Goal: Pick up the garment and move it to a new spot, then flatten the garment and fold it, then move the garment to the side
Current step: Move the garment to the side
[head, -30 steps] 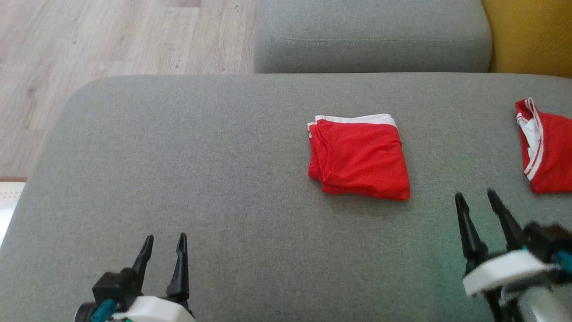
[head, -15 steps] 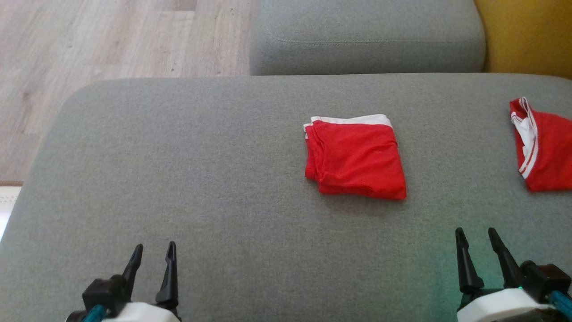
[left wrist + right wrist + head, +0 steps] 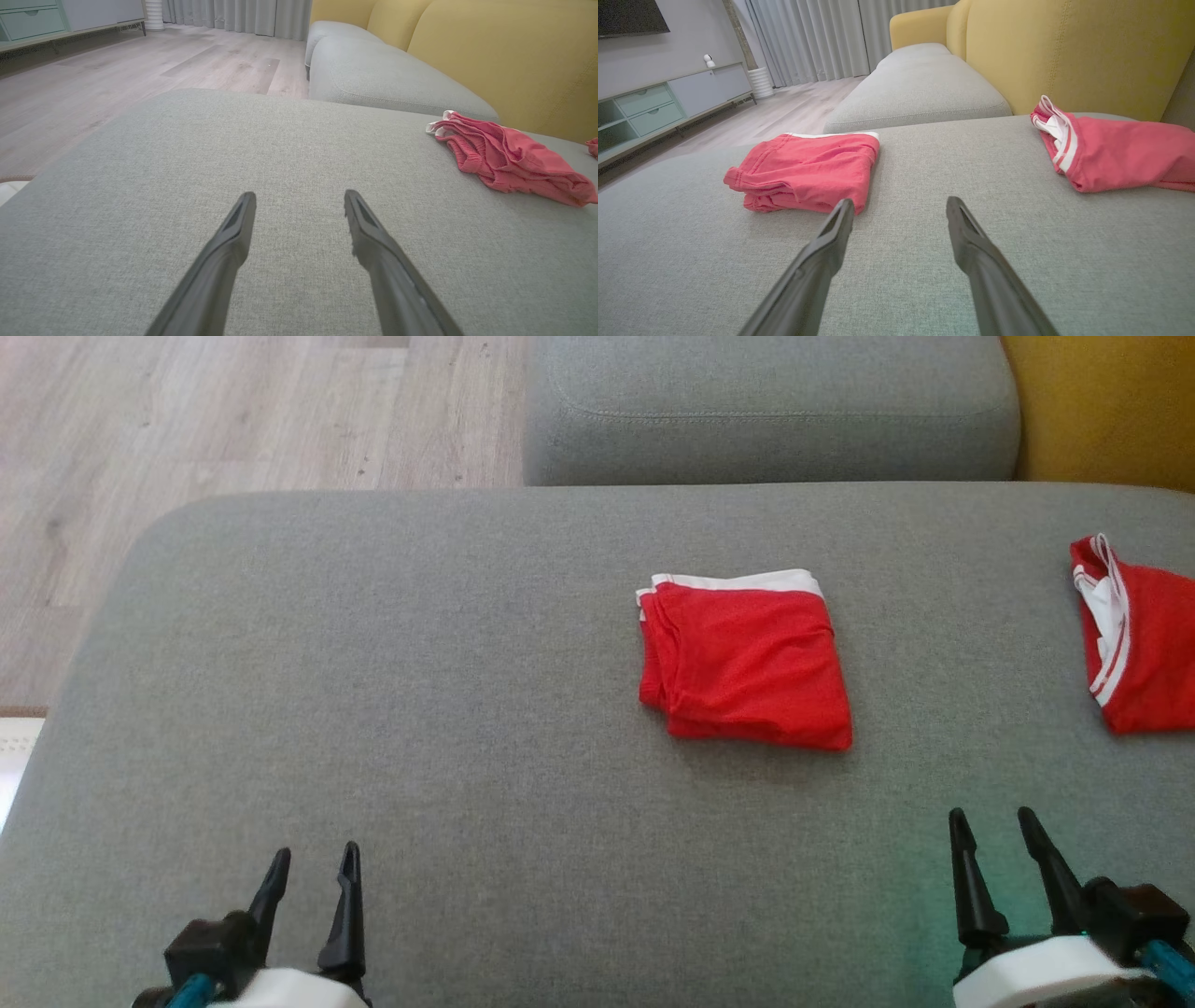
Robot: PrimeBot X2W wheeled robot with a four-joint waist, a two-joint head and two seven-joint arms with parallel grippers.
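Hovering left gripper (image 3: pixel 315 852): jaws spread wide with nothing between them, low over the near edge of the grey cushion (image 3: pixel 420 709).
Right gripper (image 3: pixel 991 814): likewise wide open and empty, moving at my lower right, fingers pointing toward the cloth.
Folded garment (image 3: pixel 747 663): red shorts with a white waistband, lying flat in a neat square mid-cushion, ahead and left of the right gripper and well apart from the left.
Other garment (image 3: pixel 1144 644): a second red piece with white trim, folded at the cushion's right end and cut off by the edge of my head view.
Step in hand: I judge one fold finished and the left arm idle while the right is moving; the pick-up of the folded shorts looks not yet begun.
Next move: I would send the right arm out to the folded shorts, grip their right edge, and carry them to the side. The upholstery is soft, so the fingers must close on cloth alone.
Backdrop: yellow sofa back (image 3: pixel 1064 46), wood floor (image 3: pixel 233 411).
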